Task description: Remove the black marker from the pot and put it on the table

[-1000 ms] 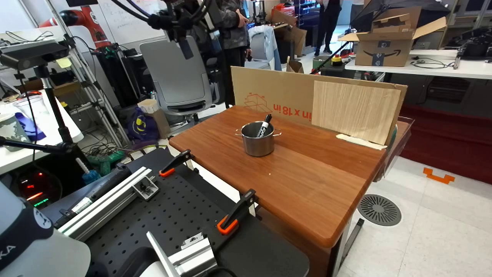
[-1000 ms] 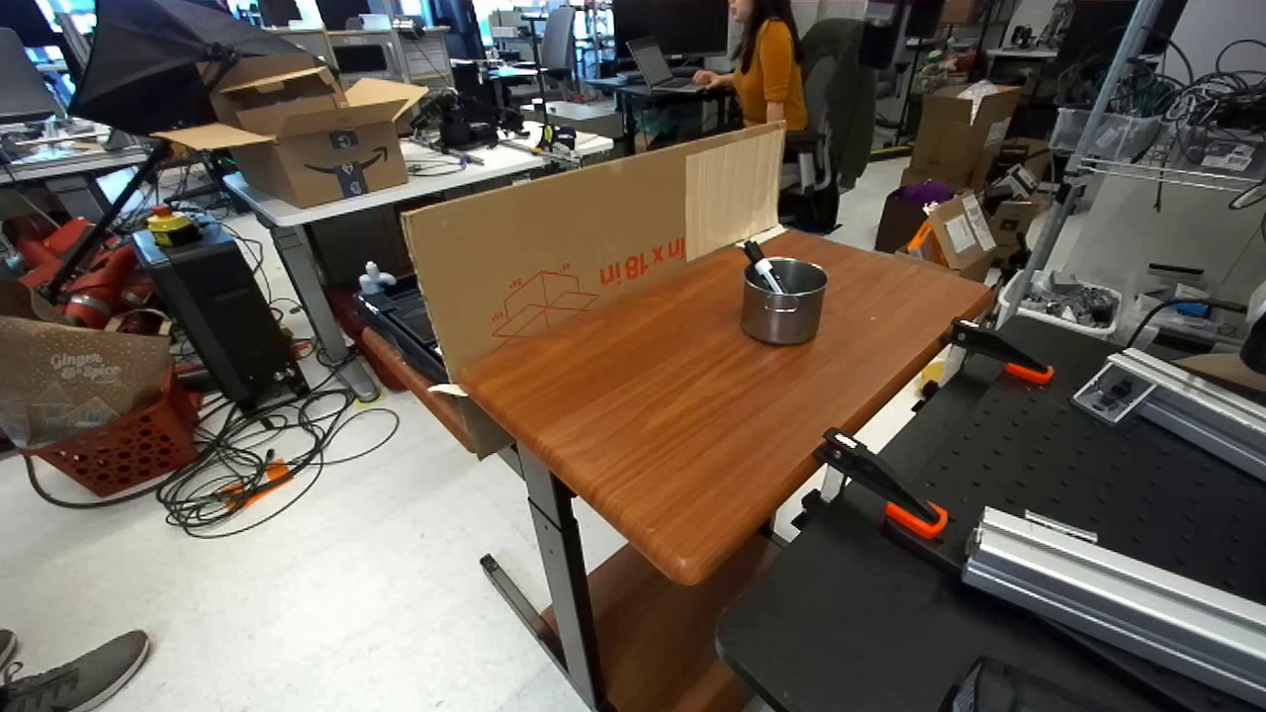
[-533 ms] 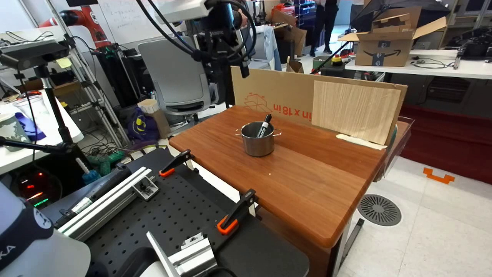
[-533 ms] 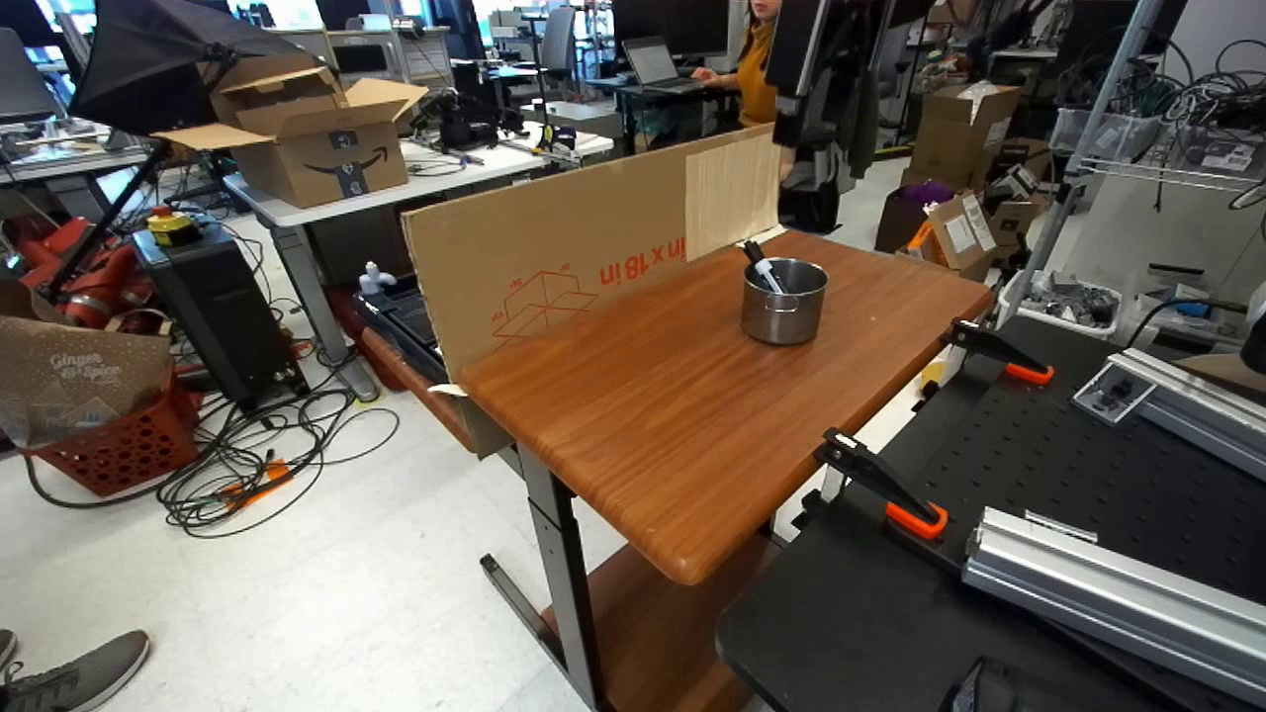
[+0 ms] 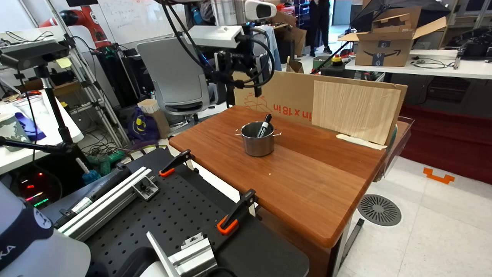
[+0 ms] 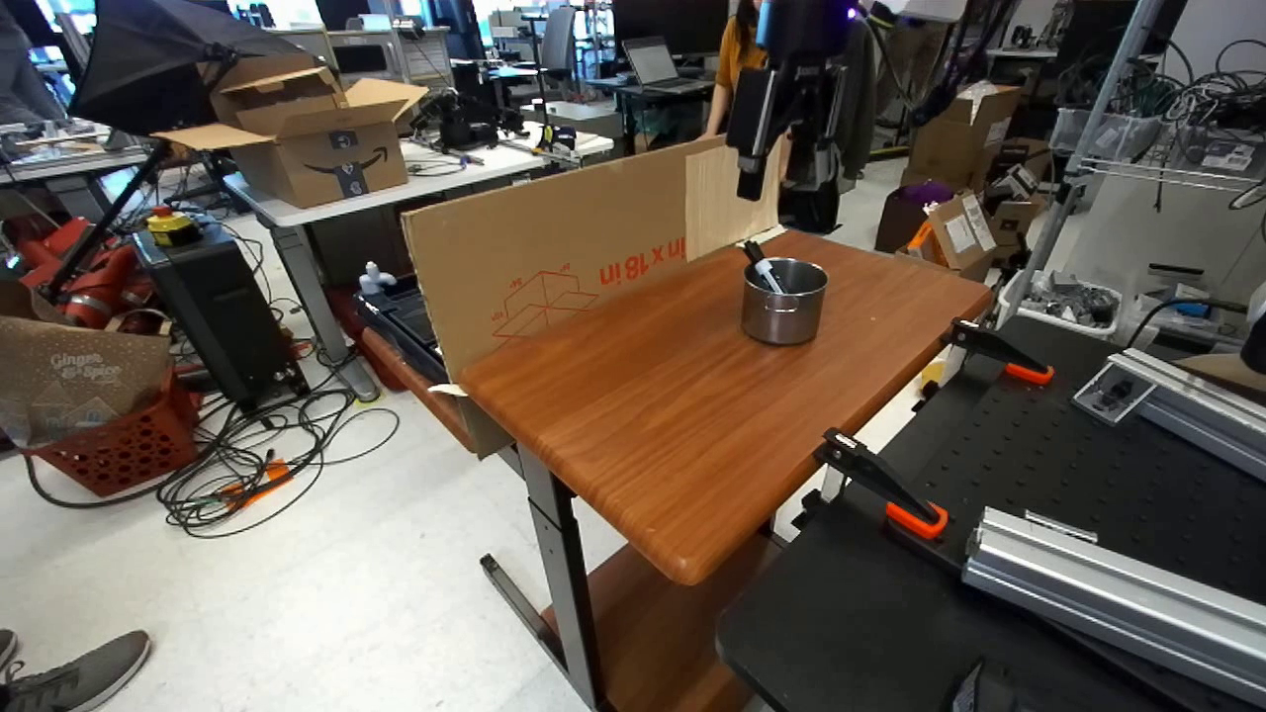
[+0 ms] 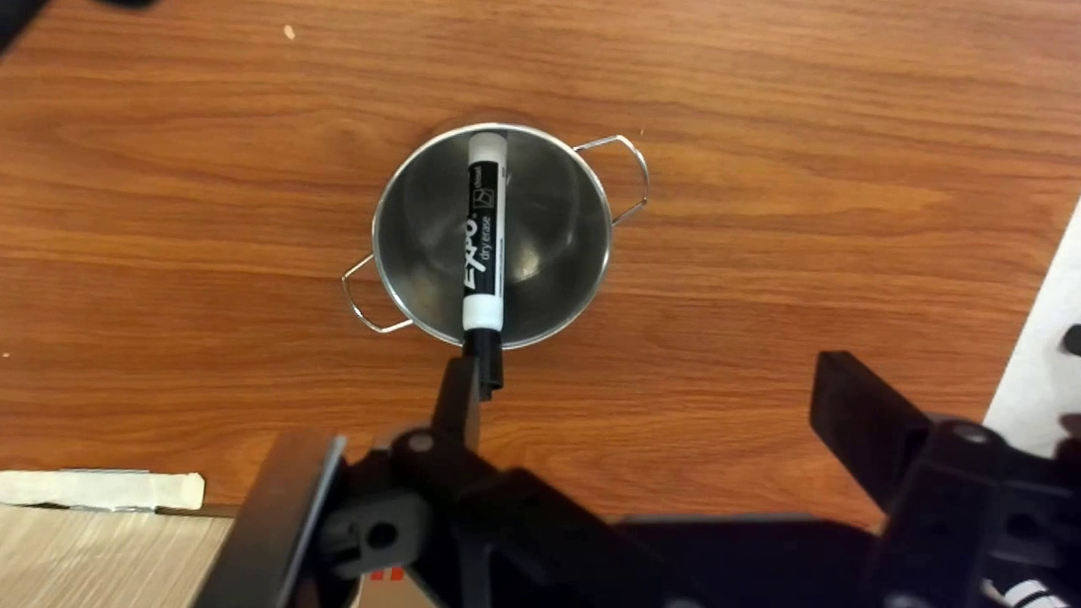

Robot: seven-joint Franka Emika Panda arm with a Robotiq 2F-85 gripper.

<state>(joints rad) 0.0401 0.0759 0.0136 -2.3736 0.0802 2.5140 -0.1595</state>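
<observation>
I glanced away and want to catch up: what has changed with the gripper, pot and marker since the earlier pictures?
The gripper, open in the wrist view, has come down toward the pot in both exterior views. It has taken hold of nothing. The black marker still leans in the pot, which has stayed in place on the table.

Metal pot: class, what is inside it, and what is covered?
An Expo dry-erase marker leans in the metal pot, its black cap sticking out. In the wrist view, the marker hides the strip of pot behind it.
</observation>
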